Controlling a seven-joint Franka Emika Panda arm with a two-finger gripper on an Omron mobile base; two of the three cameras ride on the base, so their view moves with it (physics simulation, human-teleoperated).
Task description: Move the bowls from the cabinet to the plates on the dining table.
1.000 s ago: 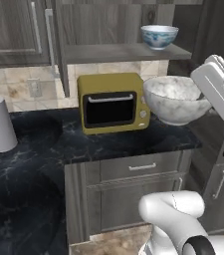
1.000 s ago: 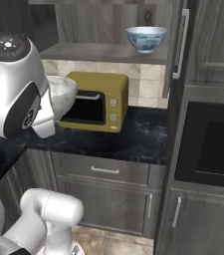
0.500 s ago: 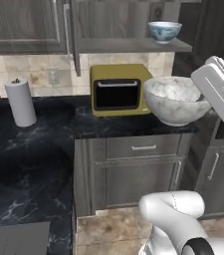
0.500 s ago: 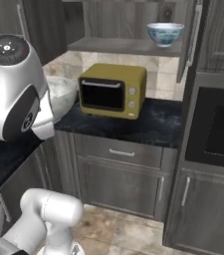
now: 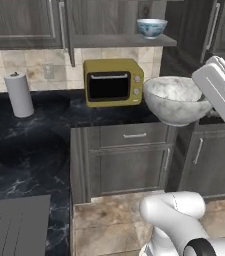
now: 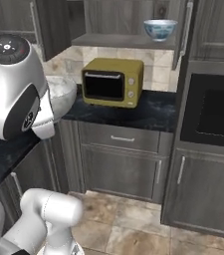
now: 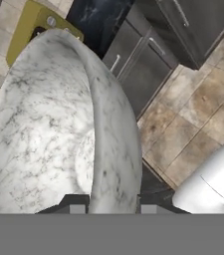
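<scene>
The gripper (image 7: pixel 106 205) is pinched on the rim of the marbled bowl (image 5: pixel 174 99), one finger on either side of the wall as the hand view shows it. The bowl hangs in the air in front of the dark marble counter (image 5: pixel 39 135), upright and open side up, level with the yellow toaster oven (image 5: pixel 113 82) and just to its right in the left base view. In the right base view only a slice of the marbled bowl (image 6: pixel 61 92) shows past the arm's big white joint.

The patterned bowl (image 5: pixel 151 27) – white and blue – sits on the shelf (image 5: pixel 124 41) of the open wall cabinet (image 6: pixel 103 22), above and a little right of the oven. A paper towel roll (image 5: pixel 18 94) stands on the counter at the far left, well apart from the oven. Grey drawer fronts (image 5: pixel 134 136) run below the counter – tan floor tiles (image 6: pixel 133 219) beneath.
</scene>
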